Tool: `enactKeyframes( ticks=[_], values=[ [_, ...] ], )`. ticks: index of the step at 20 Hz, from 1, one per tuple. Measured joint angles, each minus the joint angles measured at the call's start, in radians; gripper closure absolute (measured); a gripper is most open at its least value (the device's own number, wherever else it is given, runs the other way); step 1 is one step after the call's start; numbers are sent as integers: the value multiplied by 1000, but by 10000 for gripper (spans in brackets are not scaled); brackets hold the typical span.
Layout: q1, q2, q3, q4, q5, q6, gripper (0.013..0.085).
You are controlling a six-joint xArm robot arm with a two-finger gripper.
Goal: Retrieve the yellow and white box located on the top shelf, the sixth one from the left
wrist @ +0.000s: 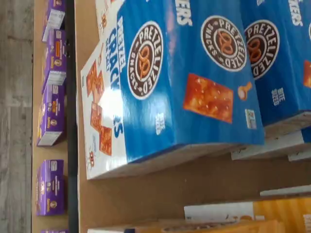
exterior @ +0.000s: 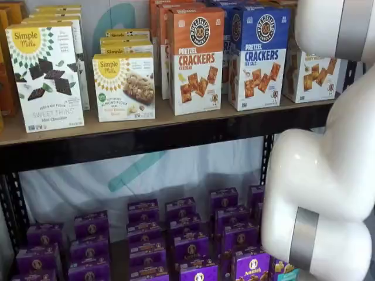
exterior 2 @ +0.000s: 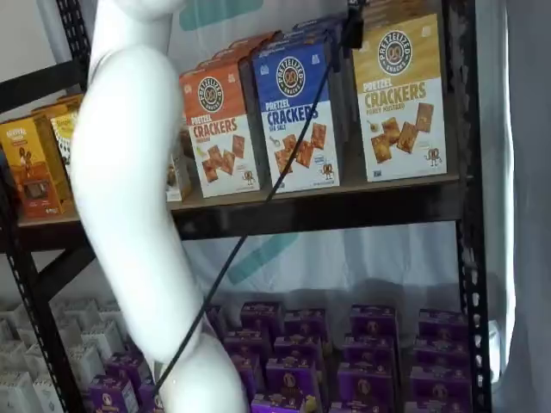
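Note:
The yellow and white box (exterior 2: 400,99) stands upright at the right end of the top shelf (exterior 2: 344,196), next to a blue-topped carton (exterior 2: 297,112). In a shelf view only its white lower part (exterior: 310,73) shows beside my white arm. In the wrist view its yellow and white face (wrist: 272,213) lies at the picture's edge, across a strip of bare board (wrist: 165,189) from the blue cartons (wrist: 194,82). My gripper (exterior 2: 351,27) shows only as a dark piece at the top edge, in front of the gap between the blue and yellow cartons. Its jaws cannot be made out.
An orange-topped carton (exterior: 196,61) and white Simple Mills boxes (exterior: 47,76) stand further left on the shelf. Small purple boxes (exterior: 176,234) fill the level below. A black cable (exterior 2: 250,228) hangs across the shelf front. A black rack post (exterior 2: 465,172) stands right of the yellow box.

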Motion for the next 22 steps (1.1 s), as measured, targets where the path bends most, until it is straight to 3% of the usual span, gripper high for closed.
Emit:
enactKeyframes(
  ticks=[8, 17, 22],
  values=[
    [39, 85, -101, -96, 23, -2, 130],
    [75, 109, -94, -173, -19, -14, 130],
    [102, 146, -150, -230, 37, 2, 130]
  ],
)
